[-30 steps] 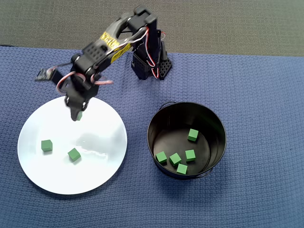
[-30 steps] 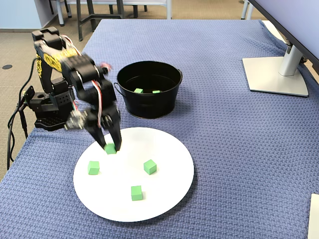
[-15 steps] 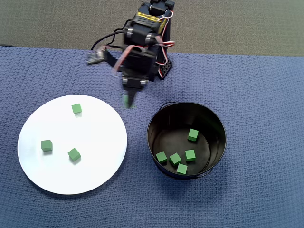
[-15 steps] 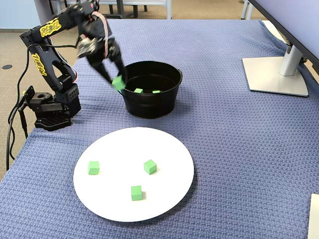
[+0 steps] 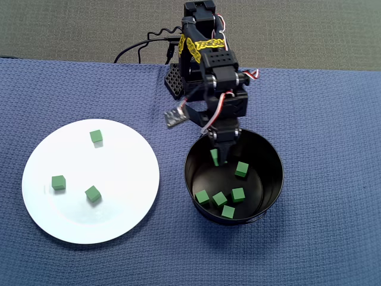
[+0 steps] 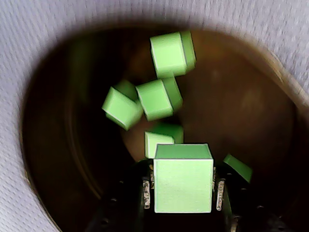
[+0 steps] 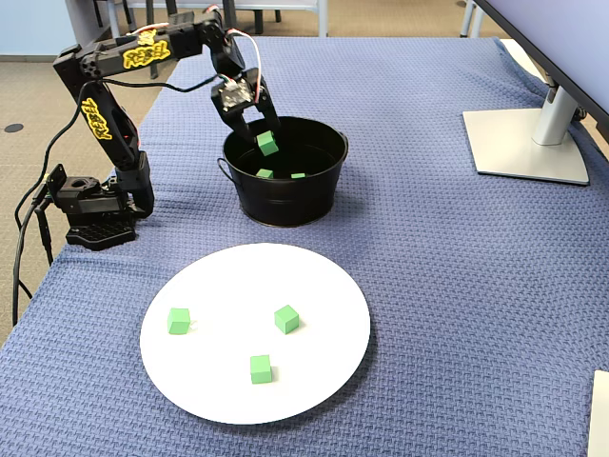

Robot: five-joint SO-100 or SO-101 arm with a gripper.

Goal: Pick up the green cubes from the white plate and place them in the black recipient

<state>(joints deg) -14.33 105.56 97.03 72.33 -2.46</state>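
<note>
The only lettering is black print on yellow stickers on the arm: one along the upper link, one on the lower link, and one seen from above. In all three views of them the letters are too small and blurred to read. Nothing else carries text, numbers or signs.

Bright even light, wrist view blurred

A blue woven tablecloth covers the table (monitor stand at right), beige floor beyond.
</note>
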